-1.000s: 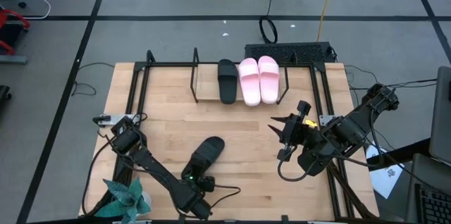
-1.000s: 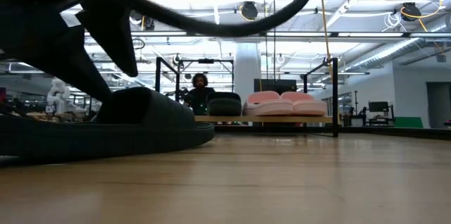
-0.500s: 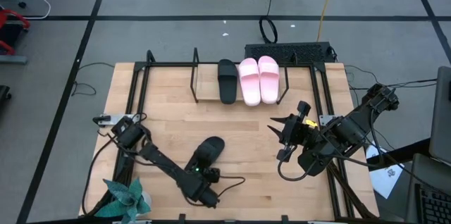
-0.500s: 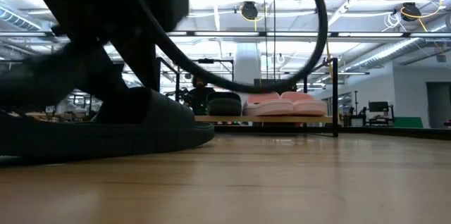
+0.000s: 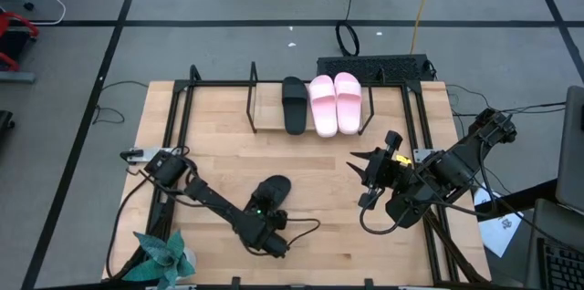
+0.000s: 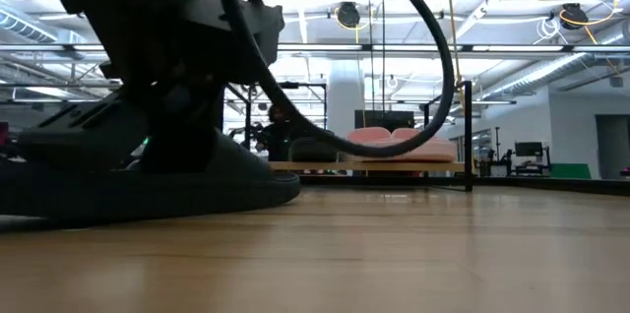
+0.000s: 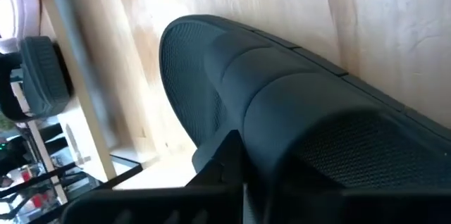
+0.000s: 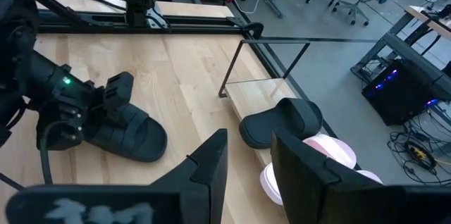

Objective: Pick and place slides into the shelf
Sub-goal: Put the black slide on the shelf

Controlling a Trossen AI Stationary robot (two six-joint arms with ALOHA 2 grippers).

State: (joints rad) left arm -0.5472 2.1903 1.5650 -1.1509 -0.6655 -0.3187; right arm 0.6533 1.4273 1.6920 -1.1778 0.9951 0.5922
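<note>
There are four slides: two pink and two black. The shelf [image 5: 265, 128] stands at the far side of the worktop [image 5: 210, 162]. Three slides sit in it, side by side: one black slide [image 5: 294, 105] on the left, then the two pink slides [image 5: 335, 103] just to its right. The other black one, the loose slide [image 5: 267, 198], lies flat on the worktop, near the front and a bit left of the middle. The left gripper [image 5: 263, 226] is low over the near end of this slide, right at its strap. From the left wrist view, the slide [image 7: 296, 125] fills the picture just past the fingers, but you cannot tell if they are wide, narrow or holding it. The right gripper [image 5: 374, 167] waits up above the right side of the worktop, well apart from every slide. Its fingers [image 8: 211, 168] are spread apart and hold nothing.
</note>
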